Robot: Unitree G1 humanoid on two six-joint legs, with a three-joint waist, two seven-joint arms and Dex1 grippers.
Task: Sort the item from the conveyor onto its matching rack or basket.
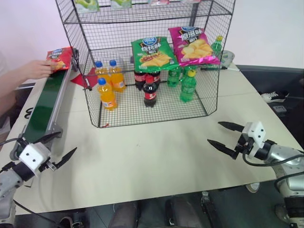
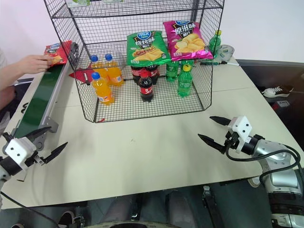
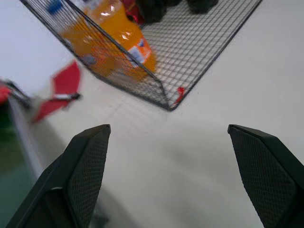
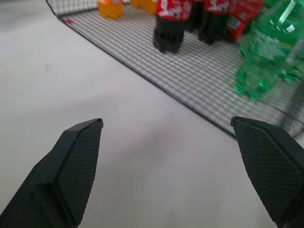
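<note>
Left eye view is showing the red chip bag [image 1: 60, 58] lying at the conveyor's [image 1: 43, 104] far end under a person's hand [image 1: 37, 69]. Light, crinkly and slippery-looking; pinching a sealed edge seems wisest. Both end effectors, left [image 1: 61, 148] and right [image 1: 227, 135], are hovering spread and empty over the desk [image 1: 156, 156].

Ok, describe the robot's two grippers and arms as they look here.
Each gripper, left and right, has two slim black fingers tapering to points, their inner pads cross-hatched. A white boxy block with small dark dots sits behind each pair. The right forearm is silver-grey metal with black cables looping along it; the left wrist is grey with a thin black cable.
</note>
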